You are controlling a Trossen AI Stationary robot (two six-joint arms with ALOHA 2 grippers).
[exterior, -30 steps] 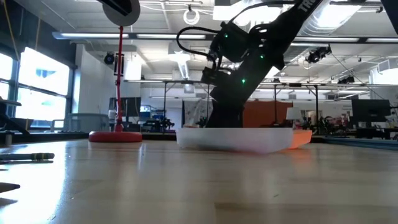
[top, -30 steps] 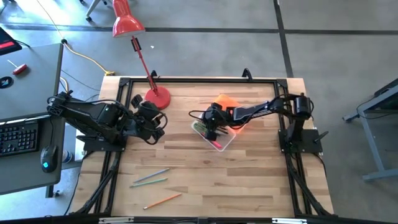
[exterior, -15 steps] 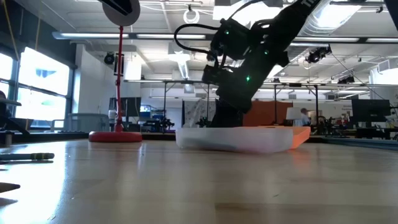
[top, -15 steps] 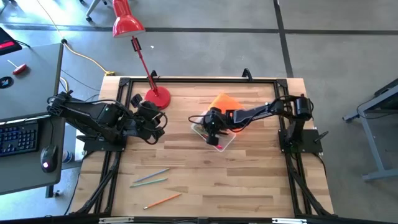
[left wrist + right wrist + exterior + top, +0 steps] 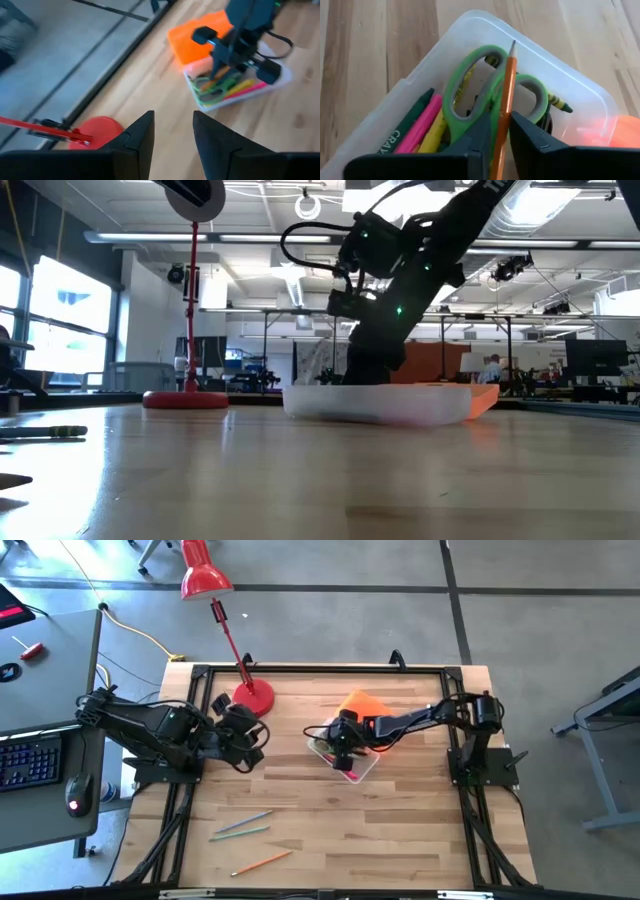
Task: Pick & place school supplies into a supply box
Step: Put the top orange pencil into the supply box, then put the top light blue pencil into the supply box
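Observation:
The supply box is a clear plastic tub at mid-table, and its orange lid lies against its far side. In the right wrist view it holds green-handled scissors, a pink marker and crayons. My right gripper is down inside the box, opening around an orange pencil. Three loose pencils lie near the table's near-left part. My left gripper waits open next to the red lamp base. My right gripper is loosening its two fingers from the orange pencil's shaft, coming from above and pointing down into the box. The pencil's sharpened tip sticks out past the fingertips, over the scissors' green handles. The pencil's back end is hidden by the gripper.
A red desk lamp stands on its round base at the far left, its stem leaning out past the far edge. The table's black frame runs along the edges. Bare wood lies near the box toward the near edge.
My right gripper, now opening around the orange pencil, has shifted slightly over the box toward the near edge. The box, the lid and the loose pencils have stayed put.

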